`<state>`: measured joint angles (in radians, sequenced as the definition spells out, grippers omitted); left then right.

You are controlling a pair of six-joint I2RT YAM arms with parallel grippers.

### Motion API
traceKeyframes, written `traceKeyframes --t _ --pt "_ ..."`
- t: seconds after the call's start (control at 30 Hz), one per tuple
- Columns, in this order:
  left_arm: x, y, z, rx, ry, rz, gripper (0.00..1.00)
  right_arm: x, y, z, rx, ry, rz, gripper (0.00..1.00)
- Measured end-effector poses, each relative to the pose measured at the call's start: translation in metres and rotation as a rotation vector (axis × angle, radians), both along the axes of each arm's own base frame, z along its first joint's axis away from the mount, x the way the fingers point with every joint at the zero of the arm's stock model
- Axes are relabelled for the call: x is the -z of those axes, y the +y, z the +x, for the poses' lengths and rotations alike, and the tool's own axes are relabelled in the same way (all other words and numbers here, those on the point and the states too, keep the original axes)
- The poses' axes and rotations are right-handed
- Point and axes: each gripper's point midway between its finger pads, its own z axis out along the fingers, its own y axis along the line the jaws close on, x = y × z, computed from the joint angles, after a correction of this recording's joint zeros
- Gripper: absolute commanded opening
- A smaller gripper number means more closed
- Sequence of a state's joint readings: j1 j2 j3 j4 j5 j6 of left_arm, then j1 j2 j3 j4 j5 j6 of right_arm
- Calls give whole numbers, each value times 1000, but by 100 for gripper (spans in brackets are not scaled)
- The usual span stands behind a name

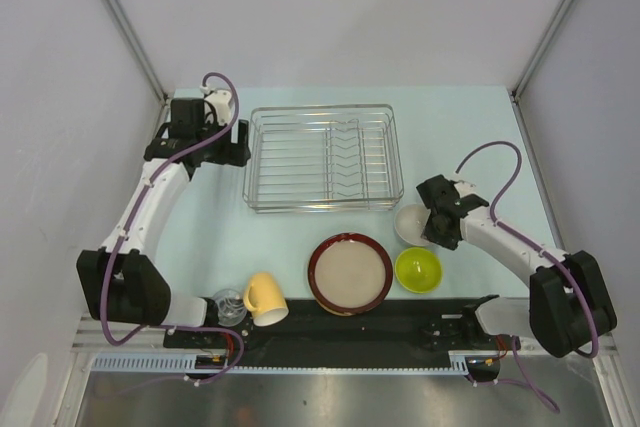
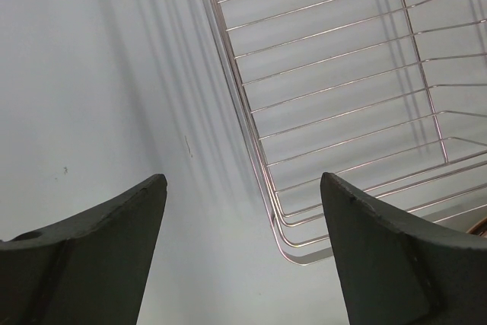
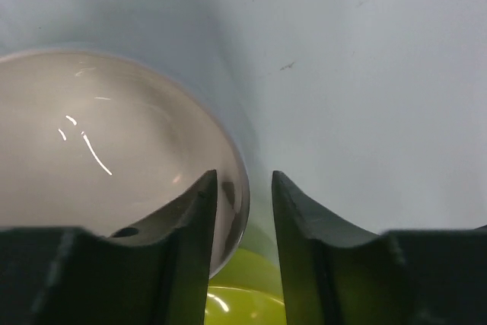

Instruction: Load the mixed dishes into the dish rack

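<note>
Right wrist: right end effector (image 3: pixel 243 176) half-closed astride white bowl (image 3: pixel 99 150) rim; we cannot tell grip.
Left end effector (image 2: pixel 243 180): wide open, empty.

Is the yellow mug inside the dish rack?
No, the yellow mug sits on the table beside the clear glass, outside the dish rack.

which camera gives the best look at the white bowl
Right wrist. The white bowl fills the left of that view up close, its rim between the fingers of the right claw. The top external view shows it small and partly covered by that claw. The left wrist view shows none of it.
</note>
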<state>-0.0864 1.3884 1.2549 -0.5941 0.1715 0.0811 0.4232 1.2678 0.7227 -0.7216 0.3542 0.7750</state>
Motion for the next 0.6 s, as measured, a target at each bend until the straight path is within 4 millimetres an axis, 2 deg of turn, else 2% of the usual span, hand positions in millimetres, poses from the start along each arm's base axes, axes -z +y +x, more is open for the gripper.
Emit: traceKeyframes --t 0.03,0.07,0.2,0.43,0.53,0.6 --pt "-1 1 0 -2 -2 0 87 0 -1 1 4 -5 -5 26" --pt "-1 1 0 -2 -3 -1 87 0 -1 2 8 -11 -7 15" --pt "-1 2 0 -4 -2 -1 87 -7 -1 12 28 -68 2 1" --pt "14 2 -7 6 33 -2 87 -37 -10 6 9 -152 -23 0" --pt "19 1 -9 8 45 -3 86 -63 -15 1 -15 -179 -79 0" --pt "19 1 -8 9 42 -4 87 -83 -12 3 -37 -212 -98 0"
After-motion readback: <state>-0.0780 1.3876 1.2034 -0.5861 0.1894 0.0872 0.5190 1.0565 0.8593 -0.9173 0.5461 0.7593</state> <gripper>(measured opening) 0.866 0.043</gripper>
